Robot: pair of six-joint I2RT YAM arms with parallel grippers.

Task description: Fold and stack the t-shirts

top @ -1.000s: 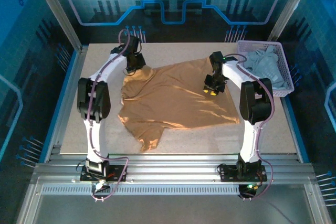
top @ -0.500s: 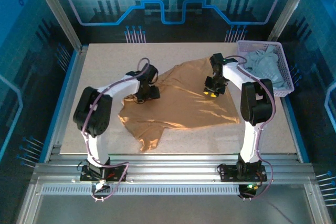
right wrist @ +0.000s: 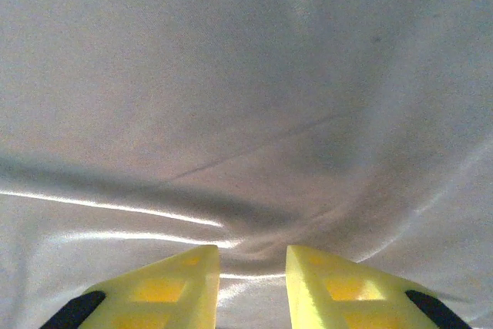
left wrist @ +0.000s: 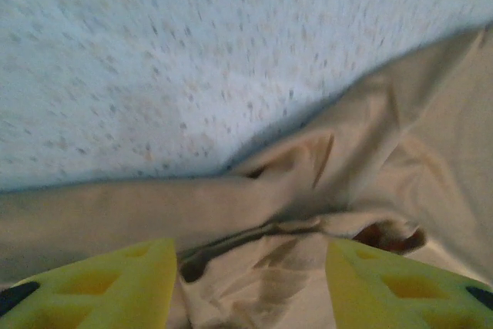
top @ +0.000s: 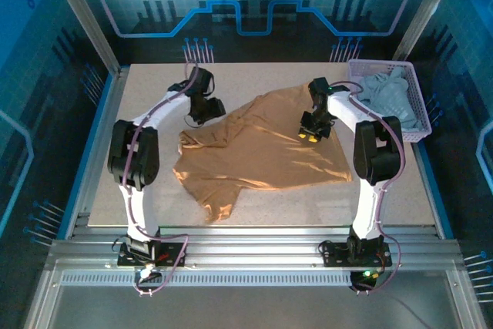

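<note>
Top view, surface (top: 408, 190) read as a clock face, 12 at the far edge.

- The tan t-shirt (top: 262, 144) lies over the middle of the surface, mostly flat and wrinkled.
  - One sleeve (top: 219, 207) trails toward 7 o'clock.
  - The cloth narrows toward 12 o'clock, with a bunched edge at about 10 o'clock.
- The grey-blue t-shirt (top: 385, 94) is at 2 o'clock, heaped inside the lavender basket (top: 377, 64). The basket stands at the far right corner, apart from the tan t-shirt.

Left hand (top: 199, 113):
- It sits at about 10 o'clock of the tan t-shirt, at the bunched far-left edge of the cloth.
- In the left wrist view, the two yellow fingers (left wrist: 115, 283) are spread wide.
- Rumpled tan cloth lies below and beyond them, with a folded hem and a dark opening in the fabric.
- Nothing is caught between the fingers.
- Bare speckled surface takes up the upper part of this view. The frame is somewhat blurred.

Right hand (top: 310, 133):
- It sits at about 1 o'clock of the tan t-shirt's centre, on top of the cloth and pointing down.
- In the right wrist view, the yellow fingers (right wrist: 347, 290) stand close together with a narrow gap.
- Creases in the taut cloth run into that gap, but nothing is pinched between the fingers.
- Smooth fabric with one long diagonal crease extends past the fingertips.

The two hands are well apart, on opposite sides of the shirt's far half.
</note>
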